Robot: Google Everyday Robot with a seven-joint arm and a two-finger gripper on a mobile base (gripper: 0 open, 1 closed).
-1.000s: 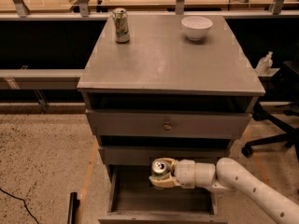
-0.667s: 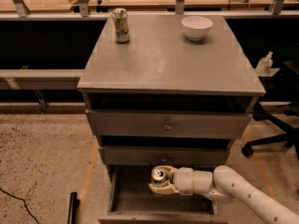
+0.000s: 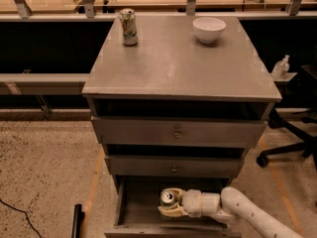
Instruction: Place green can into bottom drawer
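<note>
Gripper: your gripper (image 3: 168,206) sits low in the view, inside the pulled-out bottom drawer (image 3: 120,205). It reaches in from the right side of the view.
Grip: the gripper is clenched on the green can (image 3: 168,198), with pale fingers (image 3: 162,211) wrapped round the can's lower body.
Green can: it is in the gripper, roughly upright, with its silver top facing up and slightly toward the camera. Only a little of the green side shows above the fingers. You cannot tell whether its base touches the drawer floor.
Bottom drawer: it is open all around the gripper. Its grey front edge lies just below the gripper in the view, and its dark floor spreads out to the left of the gripper.
Arm: the white arm (image 3: 247,216) runs from the gripper down toward the lower right corner of the view, crossing over the drawer's right side.
Middle drawer: the middle drawer (image 3: 143,165) is just above the gripper and pushed in, and its small round knob (image 3: 174,169) is almost directly over the can.
Top drawer: the top drawer (image 3: 138,132) is higher up, also pushed in, and has a knob of its own.
Cabinet top: the grey cabinet top (image 3: 178,68) is well above the gripper.
Silver-white can: the silver-white can (image 3: 128,27) stands upright at the far left of the cabinet top, well apart from the gripper.
White bowl: the white bowl (image 3: 209,29) sits at the far right of the cabinet top, apart from the silver-white can.
Pump bottle: the clear pump bottle (image 3: 280,67) is on a ledge to the upper right of the gripper, beyond the cabinet.
Office chair base: the black office chair base (image 3: 292,145) stands on the speckled floor, right of the cabinet and above the arm in the view.
</note>
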